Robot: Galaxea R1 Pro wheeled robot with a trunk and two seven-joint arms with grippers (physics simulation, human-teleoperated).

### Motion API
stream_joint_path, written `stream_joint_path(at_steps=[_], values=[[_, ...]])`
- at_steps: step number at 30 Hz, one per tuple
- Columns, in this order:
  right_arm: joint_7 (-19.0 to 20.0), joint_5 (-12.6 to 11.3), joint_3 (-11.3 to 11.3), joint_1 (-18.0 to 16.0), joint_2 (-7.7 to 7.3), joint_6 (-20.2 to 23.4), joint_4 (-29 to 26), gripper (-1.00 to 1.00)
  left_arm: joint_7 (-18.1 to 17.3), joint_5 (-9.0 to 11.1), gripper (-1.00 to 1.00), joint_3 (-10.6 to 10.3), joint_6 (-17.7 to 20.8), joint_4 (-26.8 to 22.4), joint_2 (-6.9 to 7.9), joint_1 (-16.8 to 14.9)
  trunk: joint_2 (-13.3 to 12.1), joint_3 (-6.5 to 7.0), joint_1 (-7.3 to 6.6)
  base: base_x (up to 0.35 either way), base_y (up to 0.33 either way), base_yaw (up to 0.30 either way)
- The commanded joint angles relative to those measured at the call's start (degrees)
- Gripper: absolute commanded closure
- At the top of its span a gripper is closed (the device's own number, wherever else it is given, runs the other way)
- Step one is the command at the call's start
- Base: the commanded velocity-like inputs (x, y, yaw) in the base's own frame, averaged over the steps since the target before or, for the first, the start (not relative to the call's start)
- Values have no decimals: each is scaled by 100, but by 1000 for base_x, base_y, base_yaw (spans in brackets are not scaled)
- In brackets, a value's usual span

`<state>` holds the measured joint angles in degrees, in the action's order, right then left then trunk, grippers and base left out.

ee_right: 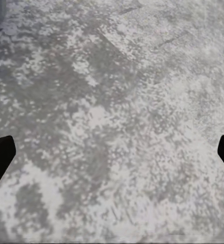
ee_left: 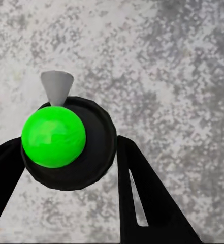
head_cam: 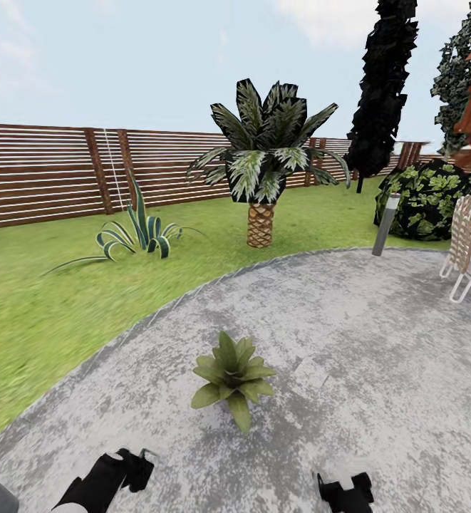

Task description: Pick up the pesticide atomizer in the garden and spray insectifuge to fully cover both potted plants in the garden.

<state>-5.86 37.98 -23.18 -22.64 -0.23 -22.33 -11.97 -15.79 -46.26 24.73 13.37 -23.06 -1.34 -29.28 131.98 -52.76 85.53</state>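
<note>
While the head camera looks out over the garden, one potted plant sits in the lower middle of the frame on the round grey speckled paving, its broad pointed leaves spread in a rosette that hides the pot. Green lawn curves around the paving on the left side of the frame. On the grass beyond stand a striped spiky agave at centre left and a scaly-trunked palm at upper centre, with a brown slat fence running behind them. A grey bollard lamp stands at the paving's far edge on the right, near a dark leafy bush and a woven chair at the right edge.

At the bottom left of the head view, the left gripper hangs low over the paving. In the left wrist view its two black fingers close on either side of the spray bottle, which shows as a black round body with a bright green dome and a small grey nozzle, above the speckled paving.

At the bottom right of the head view the right gripper also hangs over the paving. In the right wrist view its fingertips sit at opposite edges of the frame, spread wide with nothing between them but bare paving.
</note>
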Motion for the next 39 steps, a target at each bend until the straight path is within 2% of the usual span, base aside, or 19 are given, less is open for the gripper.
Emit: stream_joint_path(at_steps=[1, 3, 5, 7, 8, 9, 10, 11, 14, 15, 17, 21, 24, 27, 39], values=[[-22, -40, -186, 4, -48, -24, 10, -100, -52, -40, 100, 36, 215, -16, -34, -28, 2, -5, -1, 0, 0, 0], [-26, -181, -328, 15, -83, -25, 10, -100, -156, -46, 100, 21, 465, -17, -51, -60, 2, -5, -1, 0, 0, 0], [-28, -265, -375, 20, -95, -25, 16, -100, -486, -67, 100, 1, 741, -73, -57, -79, 2, -5, -1, 0, 0, 0], [-31, -307, -420, 22, -100, -25, 15, -100, -1012, -85, 100, -42, 1039, -168, -33, -165, 2, -5, -1, 0, 0, 0], [-33, -380, -550, 22, -125, -25, 11, -100, -1282, -91, 100, -77, 1216, -215, -13, -245, 2, -5, -1, 0, 0, 0], [-30, -469, -696, 23, -167, -25, 9, -100, -1423, -105, 100, -106, 1344, -235, -1, -305, 2, -5, -1, 0, 0, 0], [-7, -625, -976, 23, -251, -20, 10, -100, -1607, -148, 100, -179, 1620, -255, 18, -439, 2, -5, -1, 0, 0, 0], [8, -679, -1081, 23, -284, -18, 7, -100, -1674, -174, 100, -245, 1795, -258, 27, -524, 2, -5, -1, 0, 0, 0], [20, -720, -1166, 23, -312, -23, 4, -100, -1744, -264, 100, -454, 2026, -267, 38, -634, 2, -5, -1, 0, 0, 0], [22, -727, -1180, 23, -317, -22, 8, -100, -1782, -349, 100, -579, 2128, -269, 50, -714, 2, -5, -1, 0, 0, 0], [23, -730, -1187, 23, -319, -20, 10, -100, -2005, -452, 100, -661, 2198, -267, 91, -817, 2, -5, -1, 0, 0, 0], [17, -730, -1189, 23, -314, -19, 24, -100, -2894, -824, 100, -694, 2221, -298, 300, -1024, 2, -5, -1, 0, 0, 0], [15, -731, -1189, 23, -285, -18, 27, -100, -2983, -995, 100, -702, 2222, -307, 321, -1023, 2, -5, -1, 0, 0, 0], [7, -734, -1189, 23, -281, -17, 30, -100, -2998, -1256, 100, -698, 2235, -308, 348, -1016, 2, -5, -1, 87, 0, 0], [-1, -740, -1196, 23, -311, -25, 229, -100, -3030, -1359, 100, -705, 2232, -288, 316, -1018, 2, -5, -1, 261, 0, -43]])
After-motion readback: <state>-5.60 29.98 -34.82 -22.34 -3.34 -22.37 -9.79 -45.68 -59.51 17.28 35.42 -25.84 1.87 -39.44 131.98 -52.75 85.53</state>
